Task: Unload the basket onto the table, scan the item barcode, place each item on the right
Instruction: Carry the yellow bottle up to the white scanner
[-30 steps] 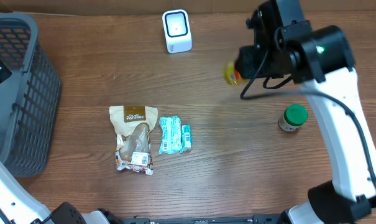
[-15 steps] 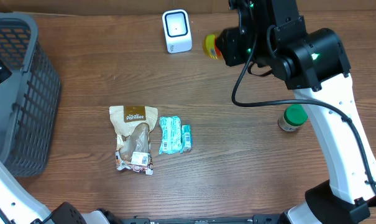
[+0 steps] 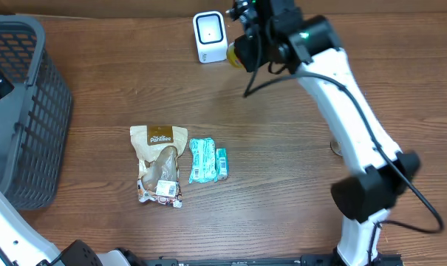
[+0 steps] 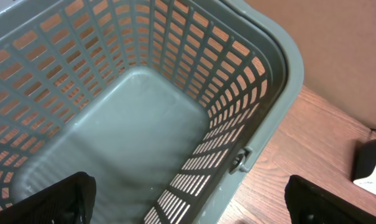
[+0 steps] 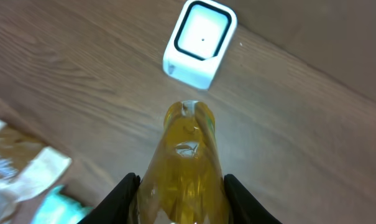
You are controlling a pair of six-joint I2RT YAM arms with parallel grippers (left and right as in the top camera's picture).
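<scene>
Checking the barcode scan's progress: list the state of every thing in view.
Yellow translucent bottle: held up, close to the scanner.
White box-shaped scanner: standing on the table, untouched.
Grey plastic mesh basket: upright, no items seen inside.
Brown snack pouch: lying flat.
Teal packets: lying flat beside the pouch.
Right gripper: shut on the bottle.
Left gripper: open, over the basket.

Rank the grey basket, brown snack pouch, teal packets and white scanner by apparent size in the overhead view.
Largest: grey basket, though cropped.
Then brown snack pouch.
Then teal packets and white scanner, about alike, so unranked.
</scene>
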